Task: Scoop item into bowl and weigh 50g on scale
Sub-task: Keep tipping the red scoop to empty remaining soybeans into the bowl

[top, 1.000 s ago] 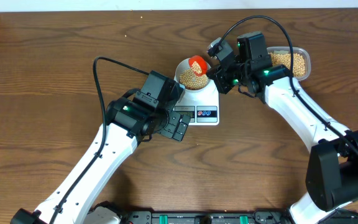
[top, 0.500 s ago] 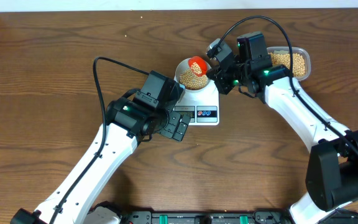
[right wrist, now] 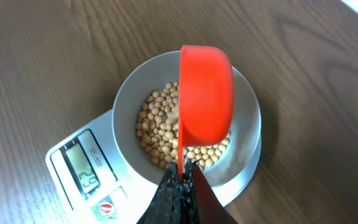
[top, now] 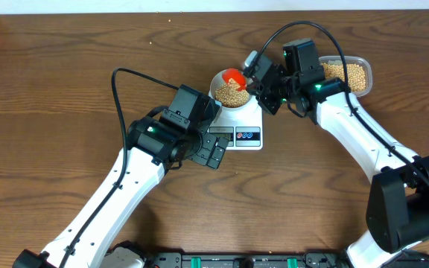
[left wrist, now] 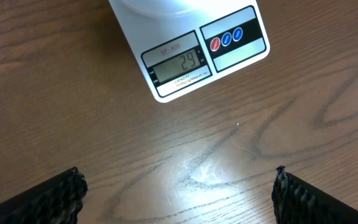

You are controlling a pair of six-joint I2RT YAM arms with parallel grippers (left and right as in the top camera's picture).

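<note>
Though barely shifted from its spot of a second ago, now rolled further onto its side above the scale [top: 246, 123]: red scoop [right wrist: 205, 93], mouth turned down and sideways toward the bowl [right wrist: 124, 102]. Turned along with it: right gripper [right wrist: 180, 186], jaws pressed together on the thin handle [right wrist: 179, 163].

Judged to be the pour itself, mid-way or nearly finished. Looks close to emptied from the right wrist view. Faint blur under the lip, perhaps the last of the load dropping; cannot tell for sure.

Reading 29 on the display [left wrist: 176, 65] at the scale's front edge, so well short of the fifty asked for. Likely to need at least one more full trip to the supply, then smaller and slower tips near the target to avoid overshooting.

Containers next. Sitting on the scale's platform, toward its back: the bowl, holding a shallow layer of beans [right wrist: 157, 134] across the bottom. Walls mostly bare, far from full.

Off to the scale's right and a little behind it: clear tub [top: 365, 62], holding the remaining stock [top: 346, 73] of the same tan beans. Plenty left.

Parked just in front of the scale, on the display side: left gripper [left wrist: 178, 196], jaws spread wide, holding nothing, camera looking straight at the readout.
</note>
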